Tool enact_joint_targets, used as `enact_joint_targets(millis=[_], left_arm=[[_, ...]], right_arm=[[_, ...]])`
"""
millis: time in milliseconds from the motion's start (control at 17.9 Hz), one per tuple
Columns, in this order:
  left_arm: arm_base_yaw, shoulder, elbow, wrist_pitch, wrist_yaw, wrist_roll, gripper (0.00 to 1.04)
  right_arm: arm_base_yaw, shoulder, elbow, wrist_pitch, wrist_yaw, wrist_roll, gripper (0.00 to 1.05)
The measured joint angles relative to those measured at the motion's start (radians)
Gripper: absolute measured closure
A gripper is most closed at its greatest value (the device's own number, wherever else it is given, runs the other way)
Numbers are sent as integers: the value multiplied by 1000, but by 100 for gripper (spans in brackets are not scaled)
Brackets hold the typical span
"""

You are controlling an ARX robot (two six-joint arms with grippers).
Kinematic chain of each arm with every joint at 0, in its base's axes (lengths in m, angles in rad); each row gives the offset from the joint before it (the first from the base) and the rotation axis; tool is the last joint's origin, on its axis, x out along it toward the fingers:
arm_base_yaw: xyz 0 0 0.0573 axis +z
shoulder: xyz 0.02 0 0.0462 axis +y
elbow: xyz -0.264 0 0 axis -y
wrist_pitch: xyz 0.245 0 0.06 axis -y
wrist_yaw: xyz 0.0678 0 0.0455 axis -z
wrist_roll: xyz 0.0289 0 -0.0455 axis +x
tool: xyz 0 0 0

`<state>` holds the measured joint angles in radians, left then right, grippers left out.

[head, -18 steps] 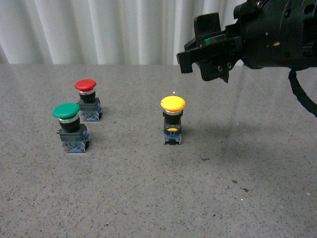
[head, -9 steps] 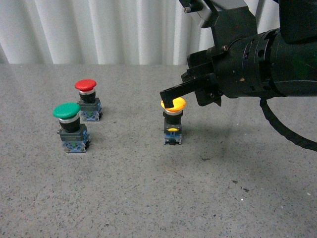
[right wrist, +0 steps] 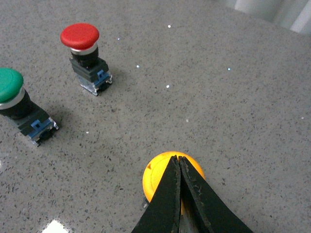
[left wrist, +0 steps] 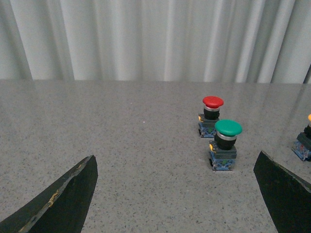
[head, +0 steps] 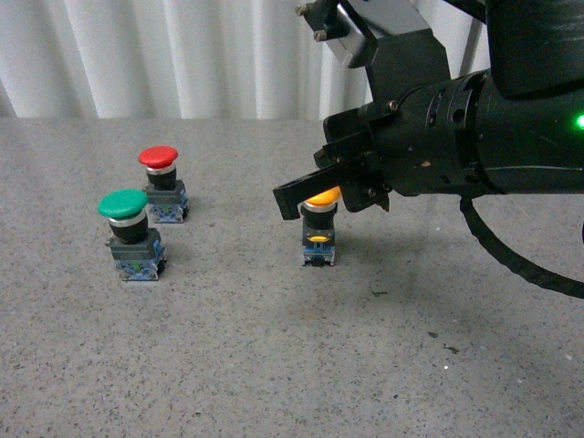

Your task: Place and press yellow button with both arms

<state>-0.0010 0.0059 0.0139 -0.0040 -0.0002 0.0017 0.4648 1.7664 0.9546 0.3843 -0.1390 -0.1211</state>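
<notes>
The yellow button (head: 319, 224) stands upright on the grey table near the middle. My right gripper (head: 287, 199) is shut, its closed fingers lying across the yellow cap from above. In the right wrist view the closed fingertips (right wrist: 178, 162) rest over the yellow cap (right wrist: 156, 178). My left gripper (left wrist: 177, 194) is open and empty, its two black fingers (left wrist: 73, 194) spread wide well above the table. The yellow button shows only as a sliver at the edge of the left wrist view (left wrist: 305, 143).
A green-capped button (head: 130, 235) and a red-capped button (head: 161, 185) stand at the left of the table; both also show in the left wrist view (left wrist: 224, 150) (left wrist: 212, 115) and right wrist view (right wrist: 19, 104) (right wrist: 83, 56). A white curtain (head: 164, 55) hangs behind the table.
My right arm has swung in from the upper right and come down. Its shut fingers now lie over the yellow cap, which is partly hidden.
</notes>
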Motion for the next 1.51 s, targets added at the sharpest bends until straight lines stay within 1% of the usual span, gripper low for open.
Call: enact_joint_targets(millis=[1231,1455,1510], left_arm=[[0,0,0,0,0,0,7],[0,0,0,0,0,0,7],[0,0,0,0,0,0,7]], right_arm=[[-6,45,19,-72,6,-38,103],[-6,45,19,-58,6,-38,103],[-7,45,12,-22,-2,-30,103]])
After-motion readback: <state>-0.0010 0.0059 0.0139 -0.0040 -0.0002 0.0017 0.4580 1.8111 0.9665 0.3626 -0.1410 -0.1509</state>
